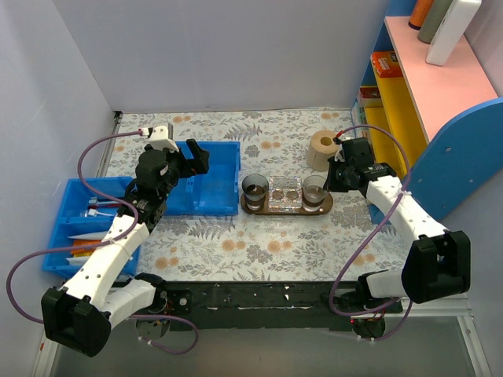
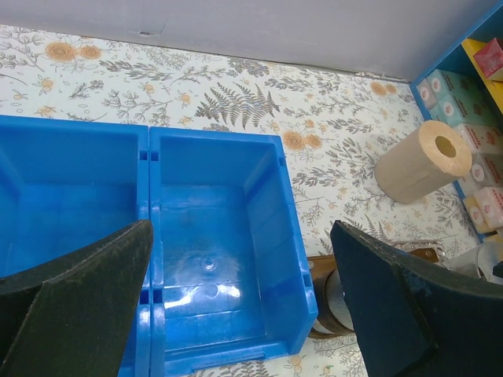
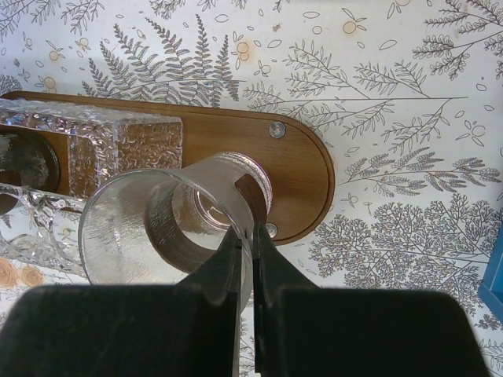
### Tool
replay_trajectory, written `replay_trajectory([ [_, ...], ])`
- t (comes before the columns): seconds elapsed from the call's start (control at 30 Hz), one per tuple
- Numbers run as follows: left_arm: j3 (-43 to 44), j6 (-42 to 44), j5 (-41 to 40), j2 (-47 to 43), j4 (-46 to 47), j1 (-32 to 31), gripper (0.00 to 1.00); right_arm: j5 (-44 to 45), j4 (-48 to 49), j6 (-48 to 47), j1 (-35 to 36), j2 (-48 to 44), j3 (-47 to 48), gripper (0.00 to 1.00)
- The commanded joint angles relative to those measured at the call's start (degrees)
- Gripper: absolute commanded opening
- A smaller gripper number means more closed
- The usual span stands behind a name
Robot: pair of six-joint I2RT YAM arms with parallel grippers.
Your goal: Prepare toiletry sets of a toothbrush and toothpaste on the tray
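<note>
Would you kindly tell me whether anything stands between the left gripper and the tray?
Yes. The left gripper, fingers open, hovers over an empty blue bin whose tray-side wall rises between it and the tray; a dark cup occupies the tray's left end.

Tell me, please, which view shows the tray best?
Top external: the whole tray shows. Right wrist shows only its right end, where the right gripper pinches a cup; left wrist catches the tray partly hidden behind a gripper finger.
</note>
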Motion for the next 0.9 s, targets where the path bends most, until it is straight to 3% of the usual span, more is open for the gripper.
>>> replay_trajectory([
  [0.0,-0.2,1.0,0.2,-0.6,1.1,0.0,0.98,-0.7,4.4,-0.4,0.3,0.1,2.5,0.01],
  [0.87,-0.1,1.0,1.0,-0.2,1.2,0.0,0.98,3.1,2.9,-3.8,0.3,1.8,4.0,0.01],
])
